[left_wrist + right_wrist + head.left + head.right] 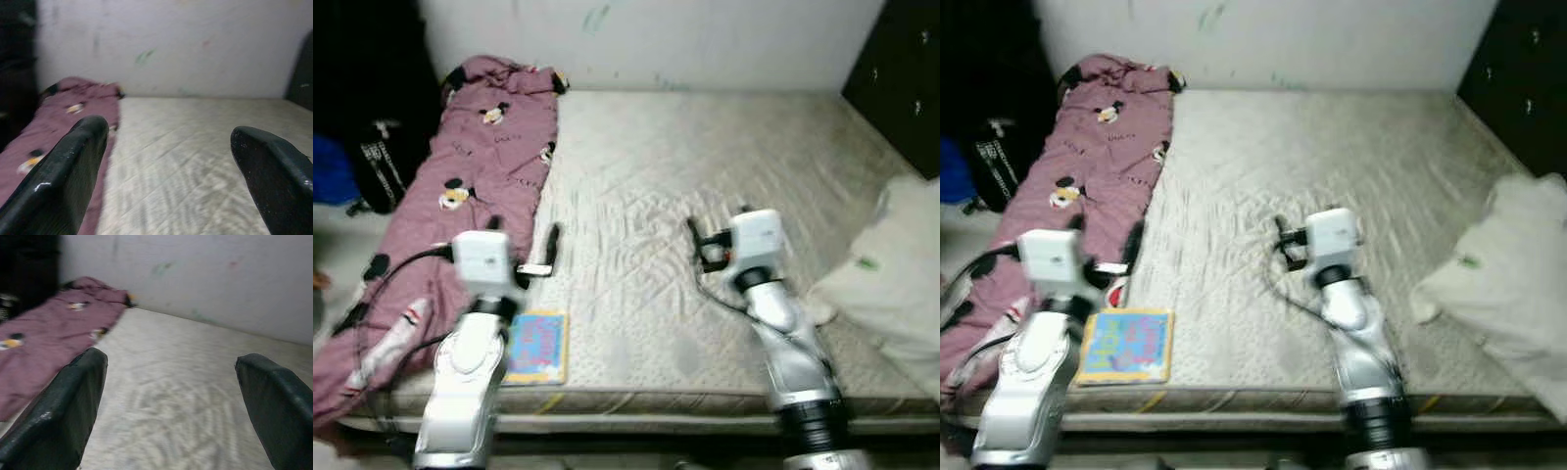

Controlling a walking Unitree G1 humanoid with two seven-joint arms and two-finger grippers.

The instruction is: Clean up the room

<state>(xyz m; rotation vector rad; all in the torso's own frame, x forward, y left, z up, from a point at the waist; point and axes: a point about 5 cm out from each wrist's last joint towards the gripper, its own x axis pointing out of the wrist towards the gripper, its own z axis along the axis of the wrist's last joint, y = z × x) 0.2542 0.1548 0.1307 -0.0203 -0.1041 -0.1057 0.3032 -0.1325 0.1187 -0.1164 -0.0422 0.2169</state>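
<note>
I have the robot standing at the foot edge of the bare mattress (705, 176), both arms raised over it and pointing toward the wall.

**Tool state.** The left gripper (168, 161) has its two fingers spread wide with nothing between them. The right gripper (171, 401) is likewise spread and empty. Both hang above the mattress surface without touching it.

**Items to clear.**
- A colourful book (1126, 345) lies flat at the near left corner of the mattress, just beside the left arm and close to the foot edge.
- A pink cartoon-print blanket (480, 166) runs along the whole left edge, from the wall-side corner down to the near corner, and spills over the side.
- A white bundle of bedding (891, 284) sits at the right edge, partly off the mattress.
- A dark bag (377, 162) stands on the floor off the left edge.

**Step in hand, as I judge it.** The book is the nearest small item, so I would take it with the left gripper.

**Procedure.**
1. Draw the left arm back; the gripper currently sits past the book.
2. Tilt the fingers downward over the book's edge nearest the foot of the mattress.
3. A flat book on soft padding gives little purchase. Press one finger into the mattress beside the edge so it slides under, then close.
4. Keep the trailing cable clear of the blanket folds.
</note>
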